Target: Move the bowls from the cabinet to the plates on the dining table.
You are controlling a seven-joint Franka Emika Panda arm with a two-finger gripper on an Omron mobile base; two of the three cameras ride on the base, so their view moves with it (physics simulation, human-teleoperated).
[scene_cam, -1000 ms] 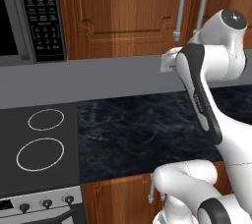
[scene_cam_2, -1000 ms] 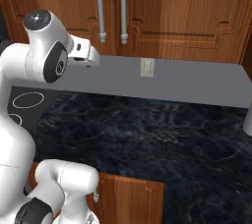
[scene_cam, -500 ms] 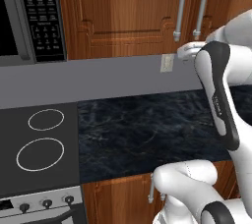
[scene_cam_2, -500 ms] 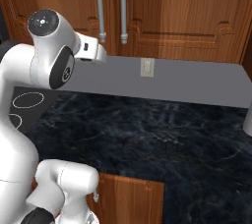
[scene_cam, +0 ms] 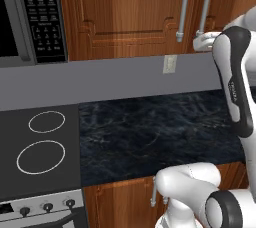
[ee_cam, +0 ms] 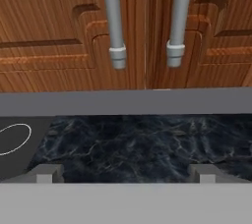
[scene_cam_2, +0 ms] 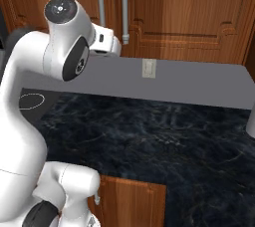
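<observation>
Hovering with its pincer (ee_cam: 123, 171) spread, the arm is facing the warm brown wooden cabinet's (ee_cam: 59, 16) silver bar handles (ee_cam: 114, 16), seemingly to open a door.

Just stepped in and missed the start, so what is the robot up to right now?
The arm is raised in front of the cabinet, whose two doors are shut, with no bowl in sight yet. The hand view looks straight at the two silver bar handles, and the end effector holds nothing, its fingertips spread wide apart. Below lie the dark marbled counter and the stove. It looks about to open a door.
</observation>
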